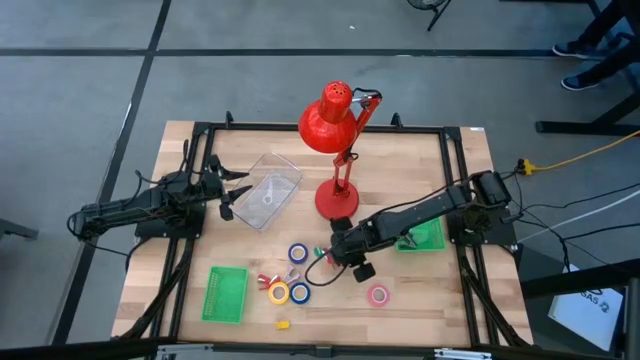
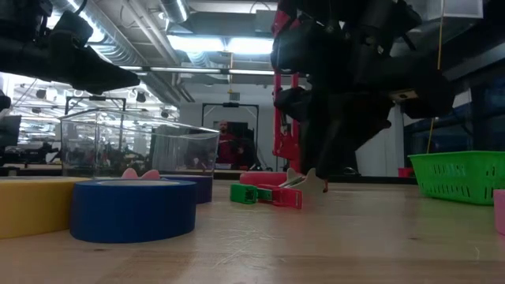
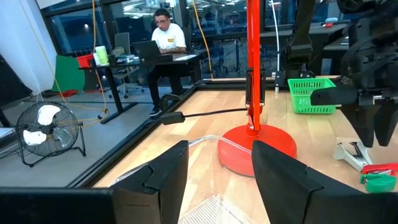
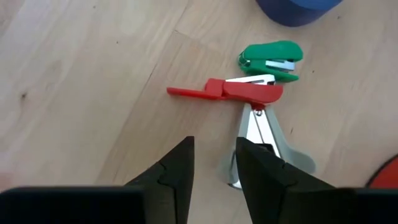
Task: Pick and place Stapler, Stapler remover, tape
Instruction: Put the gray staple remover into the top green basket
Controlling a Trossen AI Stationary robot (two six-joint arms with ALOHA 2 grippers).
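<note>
We are taking the red lamp as our landmark. Our right gripper is hovering just in front of its base, fingers parted by a narrow gap and gripping nothing, directly over the red stapler, the small green stapler and the metal staple remover. The blue tape rolls are lying just beyond. Our left gripper is waiting, fingers apart and empty, beside the clear bin left of the lamp.
</note>
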